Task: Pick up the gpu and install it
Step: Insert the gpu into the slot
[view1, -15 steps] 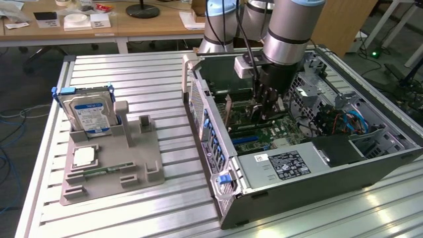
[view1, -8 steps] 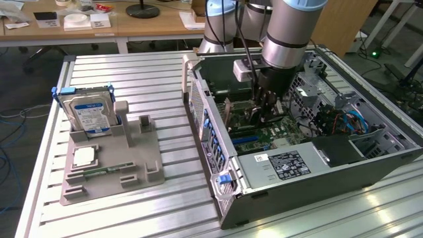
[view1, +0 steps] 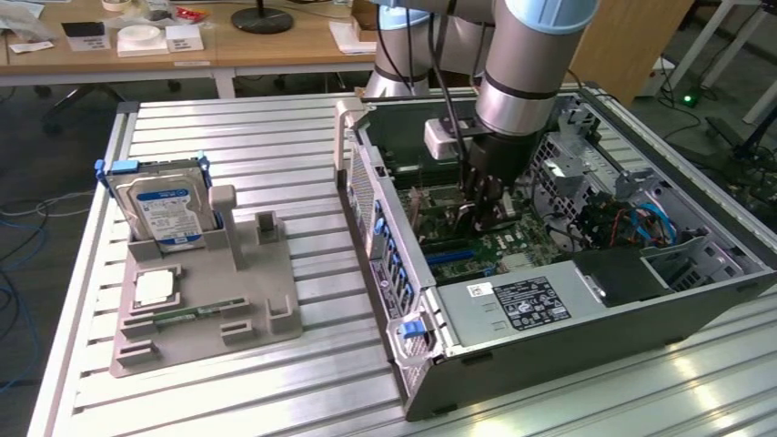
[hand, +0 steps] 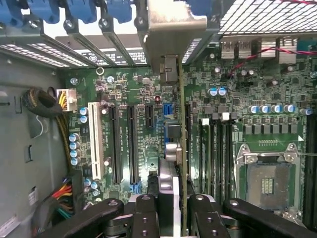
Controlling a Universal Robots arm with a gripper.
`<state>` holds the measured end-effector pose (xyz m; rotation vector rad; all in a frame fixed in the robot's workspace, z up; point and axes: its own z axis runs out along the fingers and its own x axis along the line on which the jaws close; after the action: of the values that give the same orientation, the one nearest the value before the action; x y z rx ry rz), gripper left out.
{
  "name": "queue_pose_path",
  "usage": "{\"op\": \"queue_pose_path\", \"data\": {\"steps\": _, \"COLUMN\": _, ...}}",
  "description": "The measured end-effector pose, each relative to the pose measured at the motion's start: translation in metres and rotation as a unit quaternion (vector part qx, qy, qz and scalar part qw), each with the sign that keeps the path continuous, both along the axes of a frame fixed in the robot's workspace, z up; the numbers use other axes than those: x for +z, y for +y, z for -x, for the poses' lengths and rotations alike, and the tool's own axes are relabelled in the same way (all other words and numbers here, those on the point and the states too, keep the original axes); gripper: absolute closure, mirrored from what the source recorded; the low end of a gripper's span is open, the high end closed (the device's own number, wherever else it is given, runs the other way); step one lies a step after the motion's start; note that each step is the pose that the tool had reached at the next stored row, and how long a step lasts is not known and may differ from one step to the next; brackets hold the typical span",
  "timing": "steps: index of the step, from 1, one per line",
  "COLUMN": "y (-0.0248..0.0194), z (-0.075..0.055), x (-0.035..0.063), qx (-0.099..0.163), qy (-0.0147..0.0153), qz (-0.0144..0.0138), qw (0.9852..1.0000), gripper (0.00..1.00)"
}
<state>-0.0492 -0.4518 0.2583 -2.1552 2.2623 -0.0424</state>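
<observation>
Green circuit board seen edge-on is what the end effector (hand: pixel 174 208) has pinched between its fingers (hand: pixel 143 210), so the gpu (hand: pixel 181 148) is clamped by its top edge and hanging vertically inside the open computer case (view1: pixel 680 314). Makes sense to hold it that way, since the card's bottom edge has to drop straight into a slot. In the wrist view the silvery bracket (hand: pixel 171 37) sits up by the row of rear expansion openings with the blue latches (hand: pixel 81 10), so the bracket end is lined up with the back of the case where it belongs.

Below the card you can see the motherboard (hand: pixel 277 124) with its long black expansion slots (hand: pixel 132 144) and a white one (hand: pixel 94 141) just beside them. Can't tell whether the card edge is already seated or just above the slot.

From the exterior view the arm (view1: pixel 529 64) reaches straight down into the case, and on the metal surface (view1: pixel 243 137) the grey holder (view1: pixel 206 300) keeps the blue-labelled hard drive (view1: pixel 164 209) upright, well apart from the case
</observation>
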Motion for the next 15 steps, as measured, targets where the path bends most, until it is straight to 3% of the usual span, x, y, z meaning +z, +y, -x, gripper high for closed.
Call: {"op": "queue_pose_path", "data": {"steps": 15, "y": -0.0014, "z": 0.006, "x": -0.0203, "qx": 0.000, "qy": 0.0000, "qz": 0.0000, "qw": 1.0000, "gripper": 0.72}}
